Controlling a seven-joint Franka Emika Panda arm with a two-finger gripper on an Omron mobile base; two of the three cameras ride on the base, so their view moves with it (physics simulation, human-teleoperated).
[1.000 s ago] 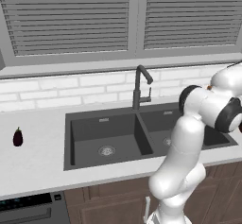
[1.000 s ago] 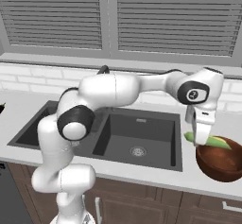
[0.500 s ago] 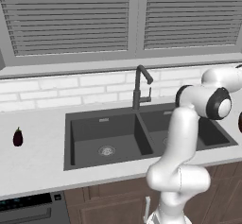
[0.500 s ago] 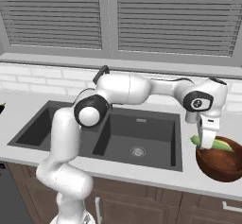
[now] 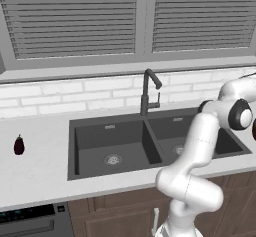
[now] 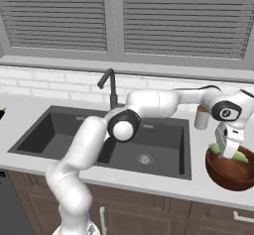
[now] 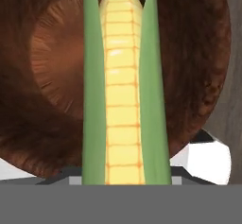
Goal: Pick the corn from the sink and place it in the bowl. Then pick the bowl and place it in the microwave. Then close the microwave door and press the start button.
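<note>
Arm pose: white Franka arm reached far to its right over the counter, wrist bent down; claw [image 6: 229,148] pointed down into the round reddish-brown wooden bowl [image 6: 231,171].
Claw state: jaws partly apart, closed on the slender yellow corn cob with bright green husk [image 7: 123,86]; fingertips hidden by the cob in the hand view.
Corn position: directly under the claw, lying across the bowl's mouth; green ends stuck out on both sides of the claw in the right base view.
Bowl: deep, wood-grained, ringed floor below the cob; stood on the pale counter, beyond the right edge of the dark grey double-basin sink [image 6: 59,132].
Sink: matte, round silver drains, tall black faucet [image 5: 148,92] behind; well to the claw's left.
Other: small dark purple eggplant [image 5: 19,145] on the counter, far left of the claw.
Change: the claw had sunk lower into the bowl; the elbow had swung further right.
</note>
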